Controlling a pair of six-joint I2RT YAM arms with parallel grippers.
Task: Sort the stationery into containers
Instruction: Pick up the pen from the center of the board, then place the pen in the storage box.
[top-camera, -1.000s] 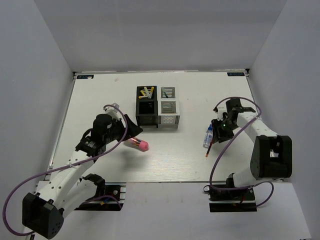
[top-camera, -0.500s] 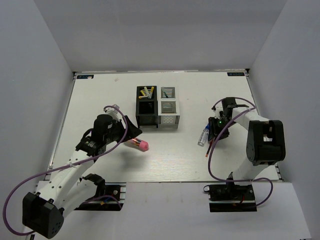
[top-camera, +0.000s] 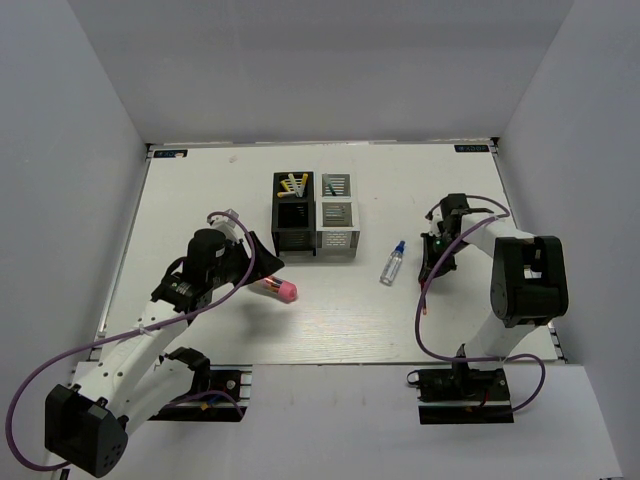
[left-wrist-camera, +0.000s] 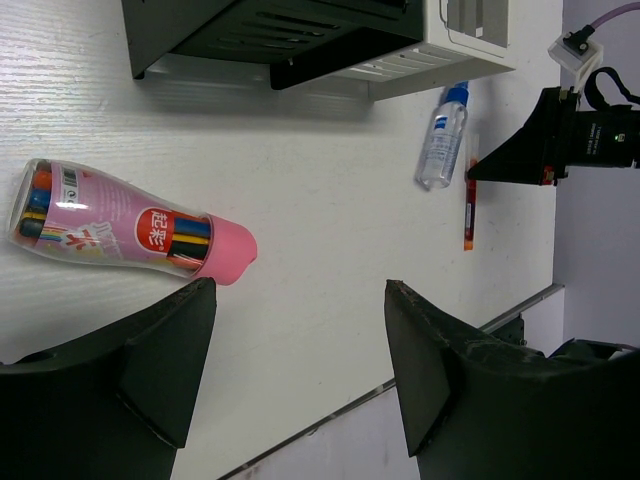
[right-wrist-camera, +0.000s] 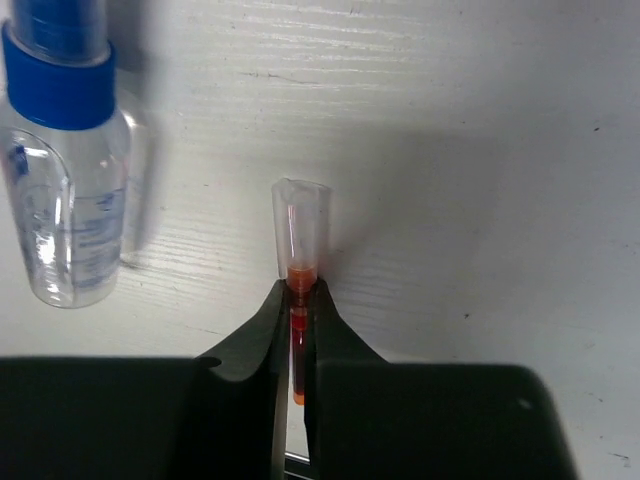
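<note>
My right gripper (right-wrist-camera: 298, 300) is shut on a thin red pen (right-wrist-camera: 300, 235) with a clear cap, low at the table surface. In the top view that gripper (top-camera: 432, 262) is right of the small clear blue-capped bottle (top-camera: 392, 264), which lies apart on the table (right-wrist-camera: 65, 220). My left gripper (left-wrist-camera: 298, 288) is open and empty, just beside the stubby pink-and-clear cylinder (left-wrist-camera: 120, 235), which lies on its side (top-camera: 278, 289). The black organizer (top-camera: 293, 212) and the silver-white organizer (top-camera: 337, 215) stand side by side at the centre. Yellow and whitish pens (top-camera: 293, 184) stick out of the black one's back cell.
The left wrist view also shows the bottle (left-wrist-camera: 440, 140), the red pen (left-wrist-camera: 468, 205) and the right gripper (left-wrist-camera: 530, 150) beyond the organizers' bases (left-wrist-camera: 270, 30). White walls enclose the table on three sides. The right arm's purple cable (top-camera: 470, 215) loops above the table.
The bottle has shifted left across the table, away from the right gripper. The right arm has folded inward, with its gripper moving slightly left. The left arm and the pink cylinder have not moved.
</note>
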